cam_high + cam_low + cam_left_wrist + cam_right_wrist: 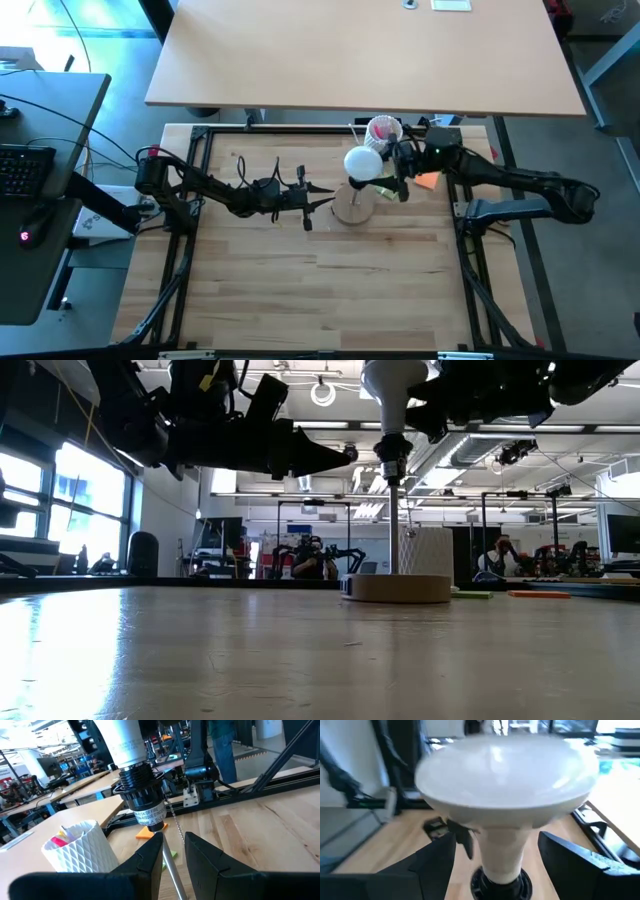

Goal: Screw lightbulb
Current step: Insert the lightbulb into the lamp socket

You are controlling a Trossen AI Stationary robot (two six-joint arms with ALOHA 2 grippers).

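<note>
My right gripper (495,860) stands wide, fingers either side of the lightbulb's (363,163) neck, not pinching, I think so I can turn it again. My left gripper (172,852) is part open just short of the thin metal rod under the black socket (145,802), not holding it. Only the high view and the low view, right of center, show the wooden base (398,588).

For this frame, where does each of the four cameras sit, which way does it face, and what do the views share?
High view: overhead, looking straight down; both dark arms flank the white frosted lightbulb.
Low view: table height, looking level at the round wooden base; arms enter from above.
Left wrist view: behind the left end effector, whose fingers stop just short of the thin metal rod below the black socket.
Right wrist view: behind the right end effector, open around the bulb's neck.
Shared: all four show the lightbulb; three the white ribbed cup.
</note>
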